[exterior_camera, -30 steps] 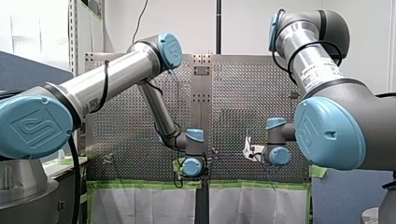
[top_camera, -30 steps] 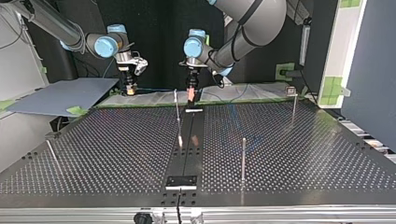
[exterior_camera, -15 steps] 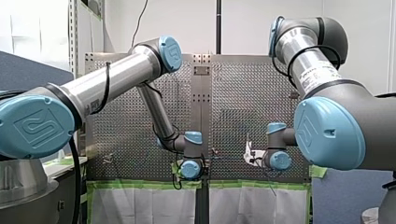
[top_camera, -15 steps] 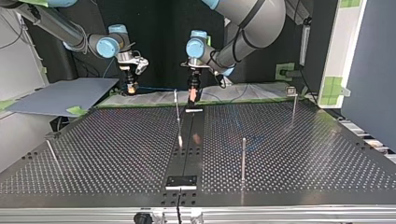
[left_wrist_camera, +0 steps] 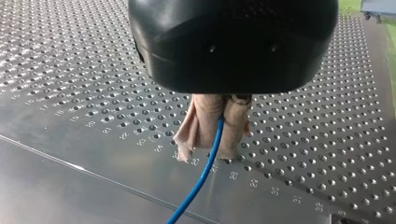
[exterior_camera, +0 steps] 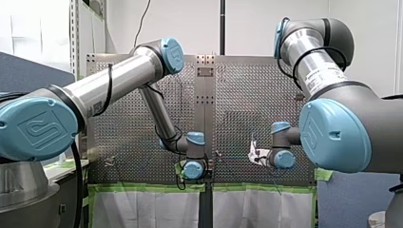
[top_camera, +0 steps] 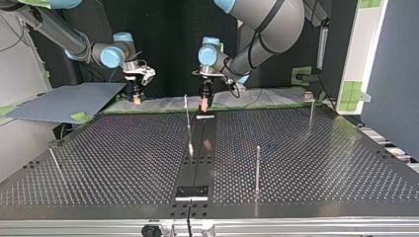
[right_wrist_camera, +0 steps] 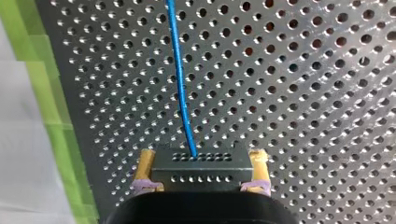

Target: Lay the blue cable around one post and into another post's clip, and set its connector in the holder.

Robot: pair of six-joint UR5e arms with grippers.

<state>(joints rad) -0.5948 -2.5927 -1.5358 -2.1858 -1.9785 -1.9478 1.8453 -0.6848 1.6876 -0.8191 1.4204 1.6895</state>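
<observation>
The blue cable (left_wrist_camera: pixel 201 179) runs out from between the beige pads of my left gripper (left_wrist_camera: pixel 210 149), which is shut on it just above the perforated table (left_wrist_camera: pixel 70 70). My right gripper (right_wrist_camera: pixel 201 158) has its yellow pads shut on the cable's black connector (right_wrist_camera: pixel 200 169), and the cable (right_wrist_camera: pixel 180 84) leads away ahead of it. In the top view my right gripper (top_camera: pixel 136 98) hangs at the far left edge of the table and my left gripper (top_camera: pixel 203 104) at the far middle. A thin post (top_camera: pixel 187 112) stands just beside the left gripper.
More thin posts stand at the top view's middle right (top_camera: pixel 257 165), far right (top_camera: pixel 311 111) and near left (top_camera: pixel 52 159). A small black block (top_camera: pixel 192 192) sits on the centre strip near the front edge. Green tape (right_wrist_camera: pixel 51 116) borders the table beside my right gripper.
Both wrists shifted only slightly at the table's far edge. In the front view the left wrist drifted a little to the left. Both grips are unchanged.
</observation>
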